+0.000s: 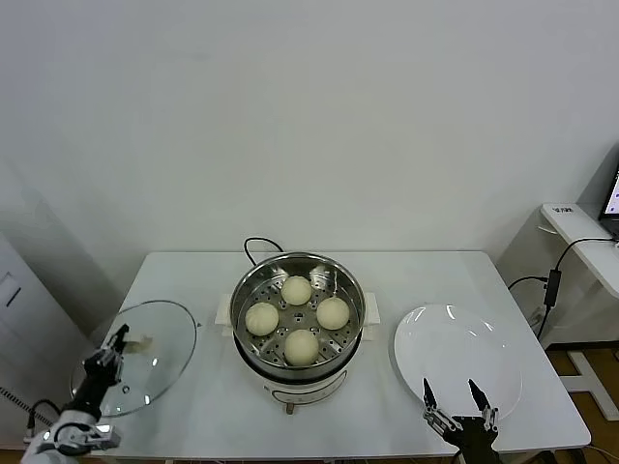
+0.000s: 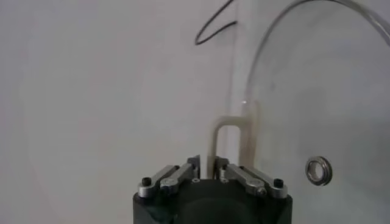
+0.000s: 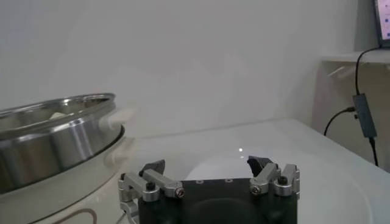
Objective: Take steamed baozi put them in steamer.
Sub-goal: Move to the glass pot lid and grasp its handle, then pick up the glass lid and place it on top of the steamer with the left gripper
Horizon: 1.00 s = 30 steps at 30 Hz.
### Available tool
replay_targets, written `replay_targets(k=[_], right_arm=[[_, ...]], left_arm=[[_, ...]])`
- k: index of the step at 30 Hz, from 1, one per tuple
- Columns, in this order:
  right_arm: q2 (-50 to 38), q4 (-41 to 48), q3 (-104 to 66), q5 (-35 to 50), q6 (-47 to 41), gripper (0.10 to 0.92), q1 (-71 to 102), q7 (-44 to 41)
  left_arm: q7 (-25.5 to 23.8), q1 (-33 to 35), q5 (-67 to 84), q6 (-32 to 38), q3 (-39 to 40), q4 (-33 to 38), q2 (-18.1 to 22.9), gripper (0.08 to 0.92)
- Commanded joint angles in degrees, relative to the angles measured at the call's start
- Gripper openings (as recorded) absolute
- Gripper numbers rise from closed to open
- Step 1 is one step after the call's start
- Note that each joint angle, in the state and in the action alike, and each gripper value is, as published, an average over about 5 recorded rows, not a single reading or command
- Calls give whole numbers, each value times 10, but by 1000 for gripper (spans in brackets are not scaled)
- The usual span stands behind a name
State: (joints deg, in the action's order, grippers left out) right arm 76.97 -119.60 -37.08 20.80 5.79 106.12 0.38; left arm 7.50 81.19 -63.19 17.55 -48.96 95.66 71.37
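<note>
Several cream-white baozi [image 1: 296,290] lie on the perforated floor of the steel steamer [image 1: 352,282] at the table's middle. Its steel wall also shows in the right wrist view [image 3: 55,140]. My left gripper [image 1: 114,350] is at the front left over the glass lid [image 1: 164,329]. In the left wrist view it [image 2: 207,163] is shut on one leg of the lid's cream handle [image 2: 234,131]. My right gripper [image 1: 453,394] is open and empty, low over the front edge of the white plate [image 1: 455,338]. It also shows in the right wrist view [image 3: 206,163].
The lid is held above the white table [image 1: 203,406], left of the steamer. A black cord [image 1: 253,244] runs behind the pot. The plate holds nothing. A side desk with cables [image 1: 566,256] stands to the far right.
</note>
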Motion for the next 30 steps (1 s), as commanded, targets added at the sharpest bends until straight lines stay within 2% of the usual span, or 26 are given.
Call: replay_targets(k=[1, 4, 7, 13, 16, 20, 25, 30], right_arm=[[-19, 0, -1, 8, -15, 823, -19, -1], [-32, 3, -6, 20, -24, 823, -31, -1], [-42, 8, -12, 32, -38, 823, -42, -1], [-52, 17, -22, 41, -53, 823, -46, -7], [-51, 20, -26, 41, -53, 823, -43, -11], [-45, 21, -28, 37, -52, 823, -35, -17], [-40, 20, -28, 30, -51, 823, -29, -18], [-36, 20, -27, 24, -50, 823, -27, -19]], left_arm=[[-119, 17, 123, -157, 18, 187, -100, 115], [-146, 17, 128, -228, 48, 230, -123, 115], [-148, 14, 118, -294, 106, 269, -138, 115], [-156, -17, 41, -450, 287, 332, -144, 115], [-169, -56, -25, -492, 374, 326, -125, 115], [-180, -117, -87, -532, 458, 284, -83, 115], [-193, -177, -137, -570, 516, 242, -28, 115], [-214, -226, -163, -600, 554, 221, -8, 115]])
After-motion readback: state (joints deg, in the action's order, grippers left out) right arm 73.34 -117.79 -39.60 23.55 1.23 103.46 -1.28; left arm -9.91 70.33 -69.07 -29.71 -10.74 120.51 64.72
